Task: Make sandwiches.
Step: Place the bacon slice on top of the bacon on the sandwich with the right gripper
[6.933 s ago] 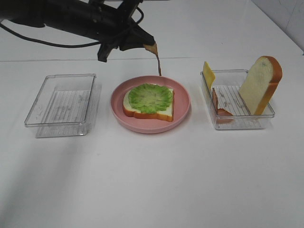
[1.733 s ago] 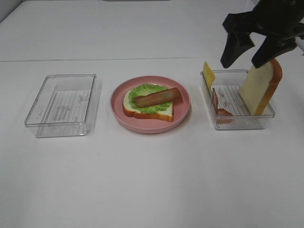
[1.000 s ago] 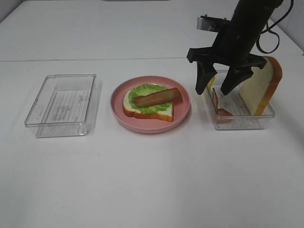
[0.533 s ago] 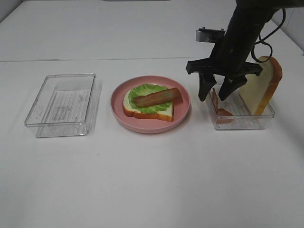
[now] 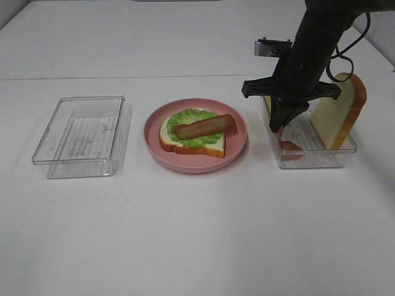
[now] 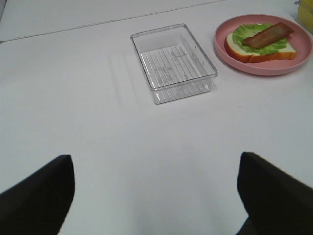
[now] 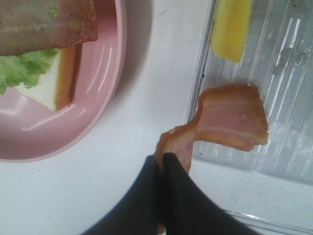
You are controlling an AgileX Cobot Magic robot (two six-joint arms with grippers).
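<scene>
Right tool (image 7: 162,160), spread half a second earlier, now pinches end of bacon strip (image 7: 230,122) in right tray (image 5: 315,164). Grip looks shallow: lift slowly, straight up. Sandwich (image 5: 194,132) sits on plate (image 5: 237,145), centre.

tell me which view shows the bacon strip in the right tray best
Right wrist view: the bacon strip lies near the middle of the frame, its end pinched by the right fingers. Exterior high shows only a reddish sliver of it inside the tray, under the fingers. Left wrist view misses it.

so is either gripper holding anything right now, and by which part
The right gripper pinches the reddish-brown bacon strip by one end; the left gripper holds nothing.
</scene>
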